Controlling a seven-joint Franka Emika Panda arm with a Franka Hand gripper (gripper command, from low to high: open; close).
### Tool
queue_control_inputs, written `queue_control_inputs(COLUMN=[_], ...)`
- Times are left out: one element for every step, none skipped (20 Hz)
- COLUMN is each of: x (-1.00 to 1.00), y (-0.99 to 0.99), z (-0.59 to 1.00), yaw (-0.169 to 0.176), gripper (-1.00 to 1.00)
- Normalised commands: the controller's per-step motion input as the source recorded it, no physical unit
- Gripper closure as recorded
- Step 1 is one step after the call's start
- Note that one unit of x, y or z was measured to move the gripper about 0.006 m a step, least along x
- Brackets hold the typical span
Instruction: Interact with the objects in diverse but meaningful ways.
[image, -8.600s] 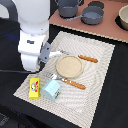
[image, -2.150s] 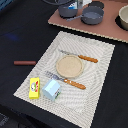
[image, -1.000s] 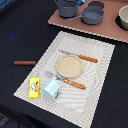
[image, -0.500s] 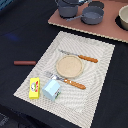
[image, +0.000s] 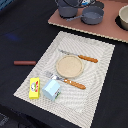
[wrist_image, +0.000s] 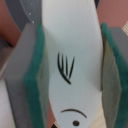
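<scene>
- Gripper (wrist_image: 70, 75): green-padded jaws pinch a flat white oval piece with black drawn marks (wrist_image: 70, 55) between them.
- Pale blue carton (image: 51, 90) and yellow rectangular box (image: 34, 88) lie on the striped placemat (image: 95, 75), outside the wrist view.

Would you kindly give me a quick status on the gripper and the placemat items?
Gripper out of exterior view, shut on white object. Yellow box, blue carton, plate resting on placemat.

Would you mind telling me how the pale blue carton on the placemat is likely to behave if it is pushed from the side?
The pale blue carton stands upright with a peaked top, so a high push would probably tip it. It looks like a small hollow toy, likely light. The ribbed placemat may grip its base, favouring tipping over sliding, perhaps against the yellow box close beside it.
</scene>
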Motion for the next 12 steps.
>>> queue_control_inputs(x=[0.77,0.77,0.78,0.78,0.78,0.78,0.76,0.75,0.62,0.53,0.39,0.30], y=[0.47,0.47,0.47,0.48,0.48,0.49,0.49,0.50,0.48,0.43,0.35,0.33], z=[0.01,0.01,0.01,0.02,0.02,0.00,0.00,0.00,0.00,0.00,-0.04,-0.07], yaw=[0.000,0.000,0.000,0.000,0.000,0.000,0.000,0.000,0.000,0.000,0.000,0.000], gripper=[1.00,1.00,1.00,1.00,1.00,1.00,1.00,1.00,1.00,1.00,1.00,1.00])
